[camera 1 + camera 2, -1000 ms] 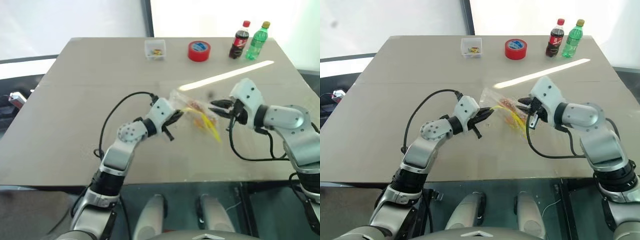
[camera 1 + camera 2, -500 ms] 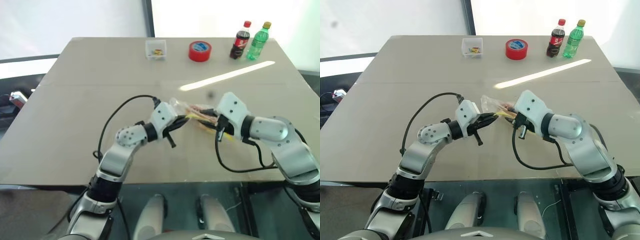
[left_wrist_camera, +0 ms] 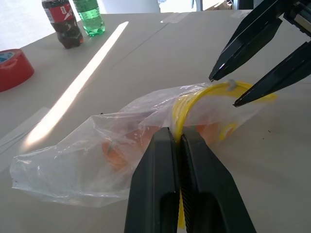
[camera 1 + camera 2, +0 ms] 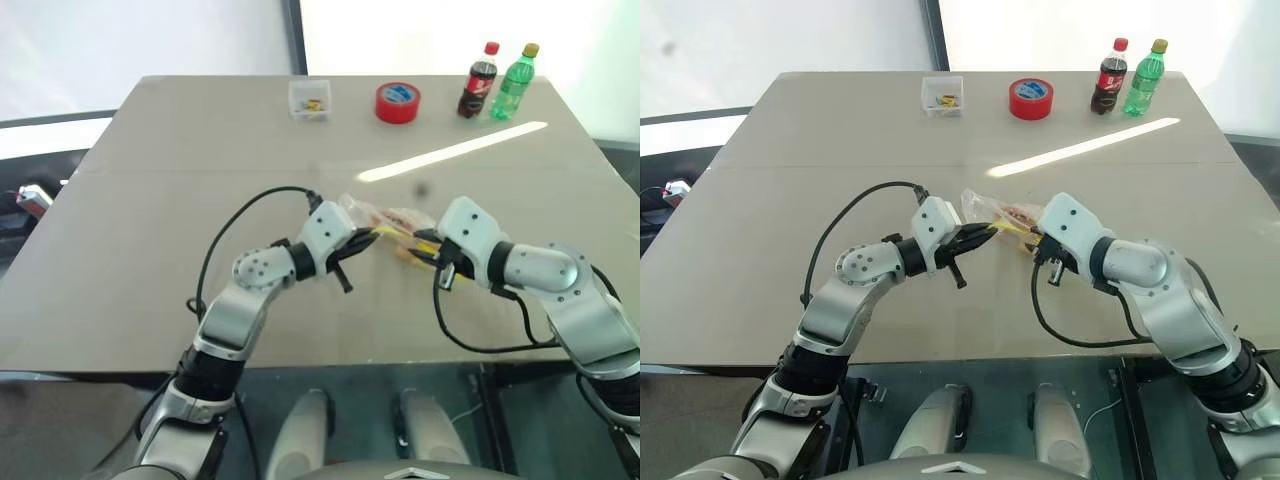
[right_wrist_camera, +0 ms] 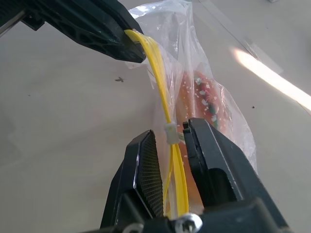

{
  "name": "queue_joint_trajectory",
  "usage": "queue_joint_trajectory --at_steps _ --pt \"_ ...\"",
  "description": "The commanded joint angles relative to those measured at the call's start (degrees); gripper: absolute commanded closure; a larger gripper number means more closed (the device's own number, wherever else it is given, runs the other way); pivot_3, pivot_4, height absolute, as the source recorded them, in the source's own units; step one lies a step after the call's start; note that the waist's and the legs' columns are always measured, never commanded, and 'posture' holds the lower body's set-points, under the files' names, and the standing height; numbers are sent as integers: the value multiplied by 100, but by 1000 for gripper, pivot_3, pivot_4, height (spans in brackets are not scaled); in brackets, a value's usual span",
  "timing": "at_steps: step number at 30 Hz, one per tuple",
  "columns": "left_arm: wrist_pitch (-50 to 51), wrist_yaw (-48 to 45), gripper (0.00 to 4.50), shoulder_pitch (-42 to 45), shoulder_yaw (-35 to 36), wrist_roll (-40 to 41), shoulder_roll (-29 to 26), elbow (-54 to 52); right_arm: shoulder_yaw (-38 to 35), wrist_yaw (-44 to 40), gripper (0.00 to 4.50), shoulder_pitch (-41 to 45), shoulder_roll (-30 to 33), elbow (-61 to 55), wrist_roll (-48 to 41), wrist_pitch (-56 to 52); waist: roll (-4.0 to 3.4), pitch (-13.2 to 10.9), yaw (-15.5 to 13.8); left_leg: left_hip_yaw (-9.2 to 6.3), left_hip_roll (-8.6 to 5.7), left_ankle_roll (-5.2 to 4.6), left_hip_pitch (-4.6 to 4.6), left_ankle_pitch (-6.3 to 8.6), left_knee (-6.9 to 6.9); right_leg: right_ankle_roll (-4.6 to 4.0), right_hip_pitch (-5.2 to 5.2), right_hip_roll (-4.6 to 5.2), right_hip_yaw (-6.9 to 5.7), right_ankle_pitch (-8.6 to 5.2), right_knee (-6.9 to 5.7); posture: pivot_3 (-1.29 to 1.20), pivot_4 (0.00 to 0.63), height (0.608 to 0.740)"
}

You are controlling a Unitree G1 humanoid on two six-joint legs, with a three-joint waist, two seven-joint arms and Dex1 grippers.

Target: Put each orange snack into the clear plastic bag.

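The clear plastic bag (image 3: 73, 160) hangs crumpled above the table between my two grippers. Inside it are two orange snacks (image 3: 115, 154), one of them with a pale speckled top (image 5: 198, 90). My left gripper (image 3: 176, 135) is shut on the bag's yellow strip (image 5: 154, 73), just left of the bag in the head views. From the bag's other side, my right gripper (image 5: 169, 136) stands open, one finger on each side of the strip. A small white slider on the strip sits in the gap between those fingers. In the head views the right gripper (image 4: 1038, 238) meets the bag at its right end.
Along the table's far edge stand a small clear box (image 4: 311, 98), a red tape roll (image 4: 398, 102), a cola bottle (image 4: 476, 80) and a green bottle (image 4: 514, 82). A strip of sunlight crosses the table behind the bag. The table's front edge is close below both arms.
My right gripper has come down and in toward the left one, until it straddles the yellow strip. The bag has settled lower. The left gripper has moved a little toward the right one.
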State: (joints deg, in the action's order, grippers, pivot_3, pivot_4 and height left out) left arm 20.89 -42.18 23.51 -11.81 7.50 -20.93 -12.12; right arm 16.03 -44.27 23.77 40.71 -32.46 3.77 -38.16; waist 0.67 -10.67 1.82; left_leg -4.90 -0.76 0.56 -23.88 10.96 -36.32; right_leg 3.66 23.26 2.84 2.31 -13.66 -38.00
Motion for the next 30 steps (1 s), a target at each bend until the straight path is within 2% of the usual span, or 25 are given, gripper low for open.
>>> queue_joint_trajectory --at_steps 1,8,10,12,13,23,30 --pt "-112 19 4500 83 -20 14 3 -96 -50 30 3357 -1 29 -72 26 73 0 0 0 0 0 0 0 0 0 1 0 0 0 0 0 0 150 740" --pt "-99 41 4500 53 -30 8 7 -127 -23 -3 3357 -24 19 -45 42 106 0 0 0 0 0 0 0 0 0 2 0 0 0 -1 0 0 150 740" --pt "-99 45 4500 55 -36 4 9 -129 -24 -9 3755 -10 17 -30 40 117 0 0 0 0 0 0 0 0 0 2 0 0 0 -1 0 0 150 740" --pt "-103 44 4500 61 -28 8 7 -118 -27 -14 4439 14 19 -12 40 130 0 0 0 0 0 0 0 0 0 2 0 0 0 -1 0 0 150 740" --pt "-104 46 4500 62 -27 7 7 -115 -30 -15 4481 18 23 -7 39 138 0 0 0 0 0 0 0 0 0 2 0 0 0 -1 0 0 150 740" --pt "-202 90 4500 34 -20 -98 -37 -7 -113 40 4481 -77 122 -7 121 99 0 0 -1 0 0 0 0 0 0 5 0 0 0 -3 0 0 150 740" --pt "-324 421 4500 59 109 -438 -165 282 -310 17 4481 -387 472 -55 149 -21 0 0 -12 0 0 0 0 0 0 5 -1 1 0 -3 2 0 150 740"
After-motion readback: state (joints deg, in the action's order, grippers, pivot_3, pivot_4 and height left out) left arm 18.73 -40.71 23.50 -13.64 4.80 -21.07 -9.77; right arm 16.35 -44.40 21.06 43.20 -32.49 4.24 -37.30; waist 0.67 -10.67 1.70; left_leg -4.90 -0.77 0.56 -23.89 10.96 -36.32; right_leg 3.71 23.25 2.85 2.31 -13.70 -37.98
